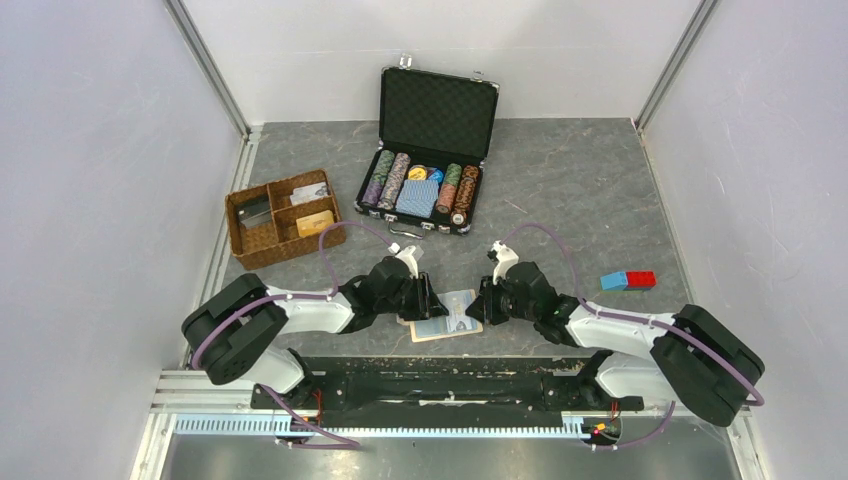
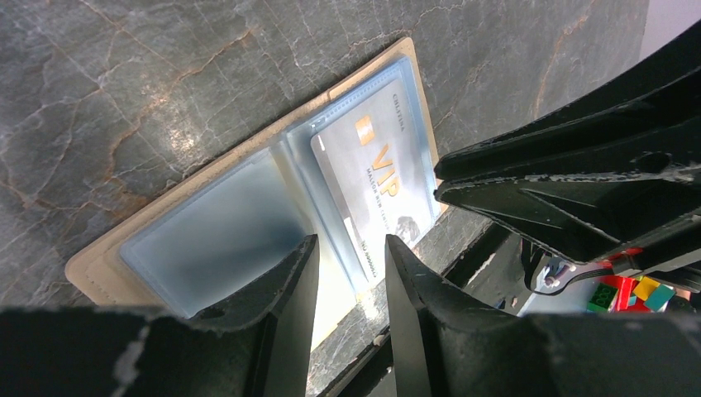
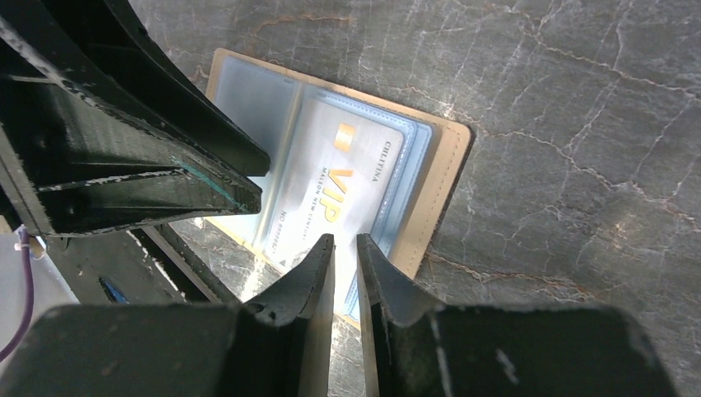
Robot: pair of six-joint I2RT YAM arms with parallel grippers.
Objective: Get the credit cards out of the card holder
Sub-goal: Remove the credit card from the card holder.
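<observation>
- Tan leather-look card holder [image 1: 447, 318] lay open and flat at the near edge of the table [image 1: 600, 180], between my two grippers, with its pale sleeves facing up.
- One of the credit cards [image 3: 339, 190], silvery with gold VIP lettering, sat in the clear sleeve on the half nearer my right arm. I could not tell whether others lay under it.
- My left gripper [image 2: 351, 248] hung over the fold at the holder's near rim, jaws moderately apart and gripping nothing I could see.
- My right gripper [image 3: 345, 244] had its jaws nearly together, only a thin slit, right at the card's near edge. I could not tell whether that edge sat in the slit.
- I judged the step to be drawing this card out of its sleeve.
- To do it well, I wanted the left fingers pressing the empty half down so the holder could not slide.
- The right needed to nip the card alone, not the film, then pull low and straight.
- The table edge was close, so I judged that a hasty pull towards me could drag the holder off.
</observation>
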